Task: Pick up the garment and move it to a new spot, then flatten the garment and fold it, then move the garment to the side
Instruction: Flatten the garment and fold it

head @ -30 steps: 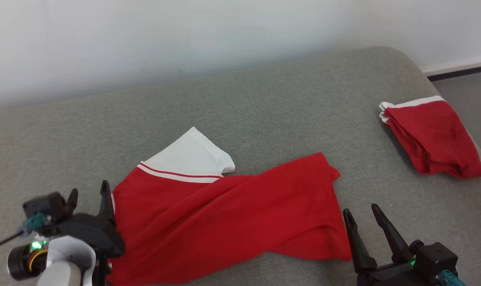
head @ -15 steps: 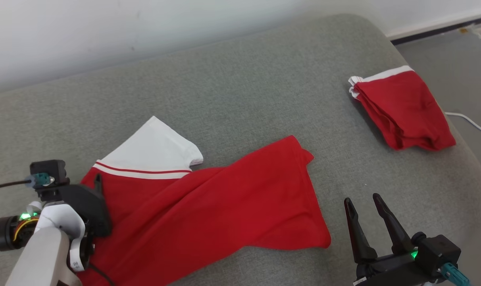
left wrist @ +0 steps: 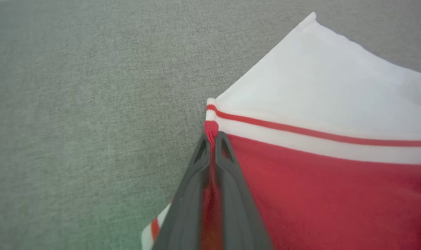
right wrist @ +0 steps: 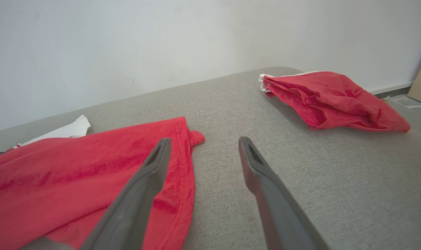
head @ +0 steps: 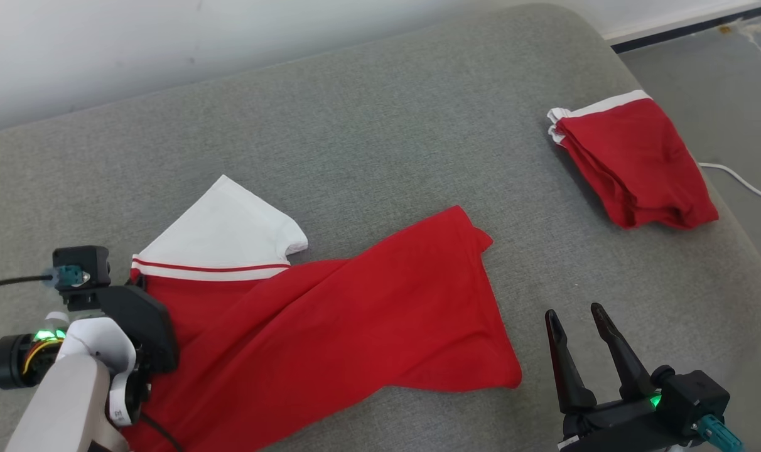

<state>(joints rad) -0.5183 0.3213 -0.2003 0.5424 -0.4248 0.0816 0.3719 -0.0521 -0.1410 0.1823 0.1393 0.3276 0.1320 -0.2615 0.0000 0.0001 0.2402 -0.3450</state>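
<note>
A red garment (head: 330,333) with a white sleeve and striped trim lies spread and wrinkled across the grey cushion (head: 380,138). My left gripper (left wrist: 213,139) is shut on the garment (left wrist: 318,187), pinching its red edge just below the white trim; in the head view the gripper body (head: 129,314) sits at the garment's left edge and hides the fingertips. My right gripper (head: 575,314) stands open above bare cushion, just right of the garment's hem corner, with nothing between its fingers (right wrist: 155,163). The same hem (right wrist: 182,146) lies left of those fingers.
A second red garment (head: 631,163), folded with white trim, rests near the cushion's far right edge and also lies ahead of the open fingers as a folded garment (right wrist: 332,100). A white cable (head: 741,182) runs on the floor beyond. A pale wall (head: 230,50) backs the cushion.
My left gripper has closed from open onto the garment's left edge. The head camera has shifted, so the whole scene sits further left and up. The right gripper stays open.
</note>
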